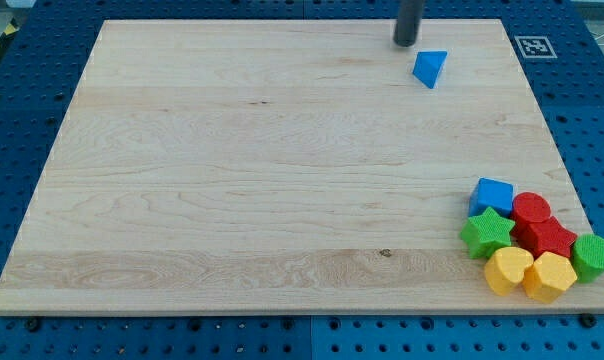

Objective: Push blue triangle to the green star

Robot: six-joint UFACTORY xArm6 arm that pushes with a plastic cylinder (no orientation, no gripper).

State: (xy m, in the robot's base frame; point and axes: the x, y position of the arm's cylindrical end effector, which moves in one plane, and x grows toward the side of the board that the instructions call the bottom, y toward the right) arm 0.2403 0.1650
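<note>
- Now, camera view, the only one: my tip (406, 43) stands at the far edge of the wooden board (232, 180), right of centre. It is a bare rod end with nothing to open or close, and it holds nothing.
- The blue triangle (430, 68) lies just beside my tip, to its right and a little nearer. Whether the two touch I cannot tell; a thin gap seems to show.
- The green star (488, 233) sits well apart, at the near right corner, on the left edge of a tight cluster.
- The key relation: the star lies near and slightly right of the triangle, and my tip is already on the triangle's far-left side, so roughly behind it for the push.
- Cluster members: blue block (495, 193) just far of the star, red cylinder (531, 209), red block (549, 238), green cylinder (593, 255), two yellow blocks (508, 269) (549, 276).
- Judgement: the blue block stands closest to the incoming path; a line drifting right would strike it before the star.
- The board between triangle and star is bare.
</note>
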